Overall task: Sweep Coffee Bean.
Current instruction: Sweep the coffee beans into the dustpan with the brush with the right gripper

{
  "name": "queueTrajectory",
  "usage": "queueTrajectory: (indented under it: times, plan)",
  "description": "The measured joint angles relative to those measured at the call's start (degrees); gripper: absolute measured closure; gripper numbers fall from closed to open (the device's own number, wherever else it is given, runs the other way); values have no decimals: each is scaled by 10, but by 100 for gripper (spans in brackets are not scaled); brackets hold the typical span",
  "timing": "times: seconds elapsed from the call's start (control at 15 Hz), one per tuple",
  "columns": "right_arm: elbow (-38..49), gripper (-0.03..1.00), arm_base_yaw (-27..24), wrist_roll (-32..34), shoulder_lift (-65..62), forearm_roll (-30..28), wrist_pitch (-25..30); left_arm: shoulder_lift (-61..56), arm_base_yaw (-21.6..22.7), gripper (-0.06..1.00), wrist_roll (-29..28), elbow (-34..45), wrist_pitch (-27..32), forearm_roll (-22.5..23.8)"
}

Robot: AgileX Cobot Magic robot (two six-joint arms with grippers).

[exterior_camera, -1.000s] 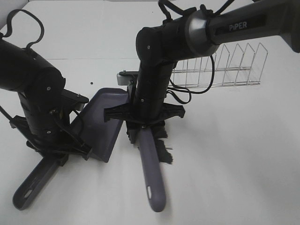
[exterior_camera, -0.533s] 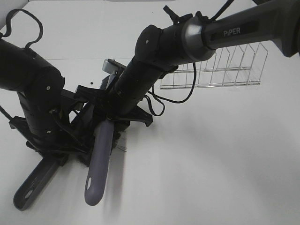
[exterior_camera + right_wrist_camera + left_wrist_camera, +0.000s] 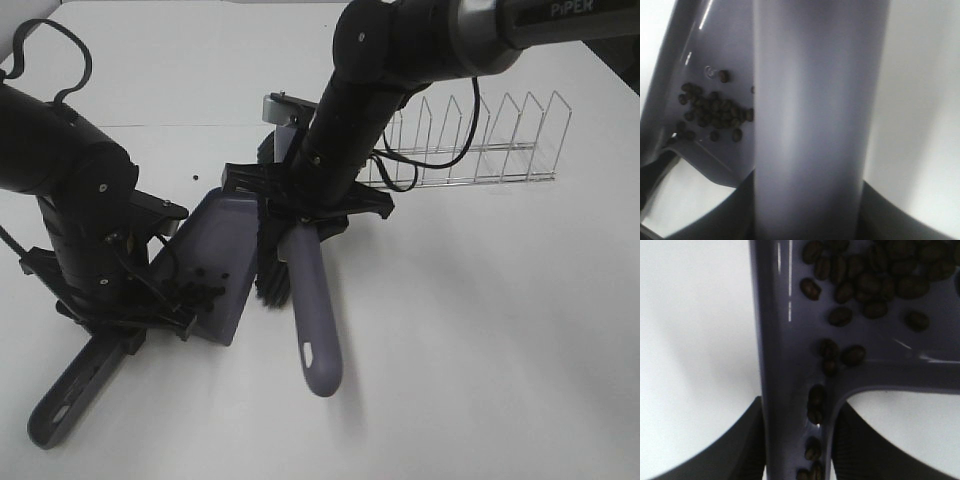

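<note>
Coffee beans (image 3: 203, 285) sit inside the dustpan (image 3: 228, 225), bunched toward its near-left end where the pan meets its handle. In the left wrist view you can see most of them heaped on the pan floor, w/ a few strung down the handle's channel. One stray bean (image 3: 192, 178) lies on the white table (image 3: 480, 350), just far of the pan's far-left corner and clear of it.

The pan is purple-grey and angled: pan body to the far right, handle running near-left. Your left gripper (image 3: 797, 450) is clenched on that handle, one dark jaw on each side.

Immediately right of the pan is the brush (image 3: 315, 320). Its black bristles (image 3: 270, 282) are at the pan's right edge; you can't tell whether they touch it. Its purple-grey handle points toward the near side, tilted slightly right. Your right gripper (image 3: 810, 225) is clamped on the brush handle, approx. where it meets the bristle head, jaws tight on both sides. The right arm reaches in from the far right, above the pan's far corner.

A wire rack (image 3: 480, 140) stands upright on the table at far right, well apart from the pan.
</note>
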Motion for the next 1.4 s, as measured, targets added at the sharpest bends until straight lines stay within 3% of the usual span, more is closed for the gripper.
queueTrajectory:
  times: [0.27,0.6,0.73,0.87,1.0,1.13,1.4]
  plan:
    - [0,68,0,22,-45,-100,51,0,0,63,1,0,-1,0]
    - [0,68,1,58,-53,-334,179,0,0,63,1,0,-1,0]
    - [0,68,1,58,-46,-388,212,0,0,63,1,0,-1,0]
    - [0,68,1,57,-26,-376,205,0,0,63,1,0,-1,0]
    - [-2,68,2,48,18,-294,178,0,0,63,1,0,-1,-1]
    - [-15,68,11,37,30,-265,167,0,0,63,1,0,-1,-1]
    - [-104,68,74,11,84,-230,168,0,0,63,2,0,-1,-1]
